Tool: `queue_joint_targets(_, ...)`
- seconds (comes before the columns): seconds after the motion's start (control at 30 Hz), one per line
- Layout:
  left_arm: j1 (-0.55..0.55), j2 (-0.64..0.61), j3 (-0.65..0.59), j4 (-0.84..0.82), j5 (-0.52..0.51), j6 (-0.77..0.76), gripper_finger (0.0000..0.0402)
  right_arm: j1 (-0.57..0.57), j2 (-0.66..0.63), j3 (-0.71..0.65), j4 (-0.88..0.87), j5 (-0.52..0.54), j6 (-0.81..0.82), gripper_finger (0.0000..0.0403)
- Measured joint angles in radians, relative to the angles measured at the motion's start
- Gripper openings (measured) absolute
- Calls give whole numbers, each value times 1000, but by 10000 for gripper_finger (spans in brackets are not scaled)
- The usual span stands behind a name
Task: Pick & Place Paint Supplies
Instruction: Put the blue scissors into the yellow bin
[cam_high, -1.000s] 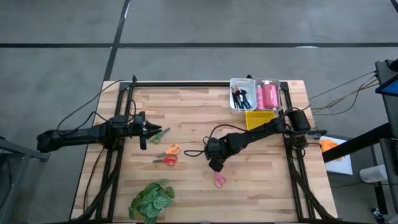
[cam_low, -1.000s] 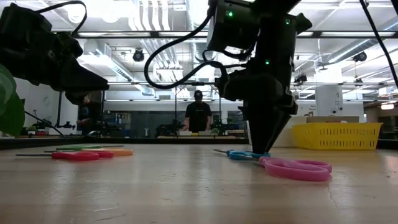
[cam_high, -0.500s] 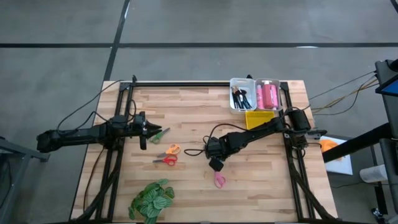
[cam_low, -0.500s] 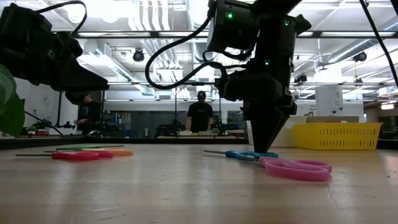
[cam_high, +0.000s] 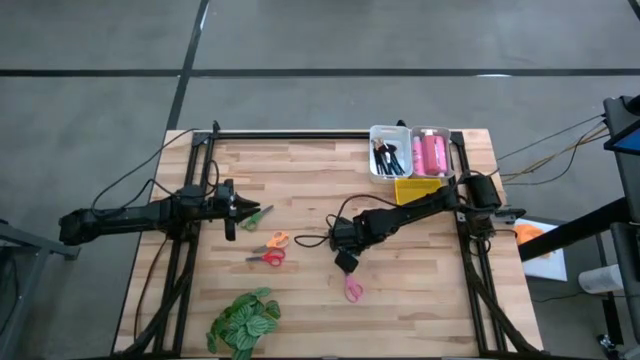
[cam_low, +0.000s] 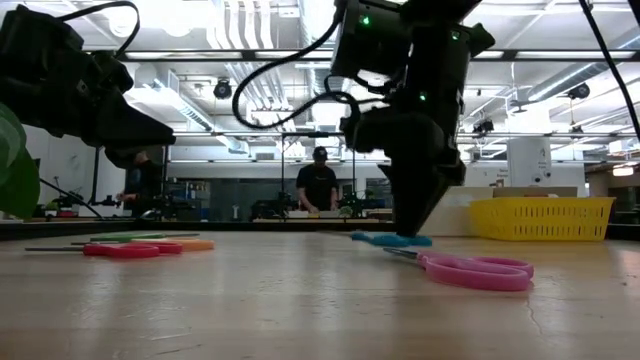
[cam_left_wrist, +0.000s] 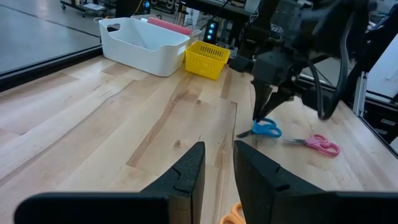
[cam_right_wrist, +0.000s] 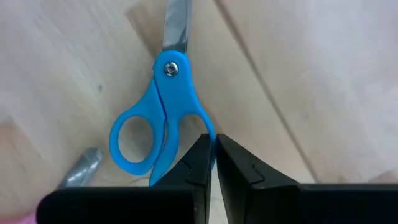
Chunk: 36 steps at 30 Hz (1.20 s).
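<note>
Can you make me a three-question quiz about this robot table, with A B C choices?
1. Where is the yellow basket?
A. beside the plant
B. just below the white bins
C. under the left arm

2. What colour are the scissors that the right gripper pinches?
A. blue
B. green
C. orange

3. How is the right gripper?
A. wide open
B. out of sight
C. shut on the scissors

Answers:
1 B, it sits against the white bins in the high view.
2 A, the handles are blue.
3 C, its fingers pinch one handle loop.

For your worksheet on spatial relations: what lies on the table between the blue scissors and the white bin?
Only bare wood, plus the yellow basket beside the white bin, as the left wrist view shows past the blue scissors.
</note>
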<state>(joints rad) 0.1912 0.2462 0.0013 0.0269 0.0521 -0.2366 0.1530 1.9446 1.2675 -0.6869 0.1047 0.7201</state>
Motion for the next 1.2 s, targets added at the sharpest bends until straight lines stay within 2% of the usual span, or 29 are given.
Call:
queue_joint_targets(0.37,0,0,0,0,0,0,87,-70,-139,-2,-42,15,-46,17)
queue_joint_targets(0.67,0,0,0,0,0,0,87,-160,-326,-10,-229,28,-170,17)
queue_joint_targets(0.83,0,0,0,0,0,0,87,-207,-430,-14,-424,37,-284,17)
queue_joint_targets(0.97,0,0,0,0,0,0,87,-234,-500,-19,-567,92,-368,17)
queue_joint_targets(1.2,0,0,0,0,0,0,87,-262,-593,-66,-737,138,-696,17)
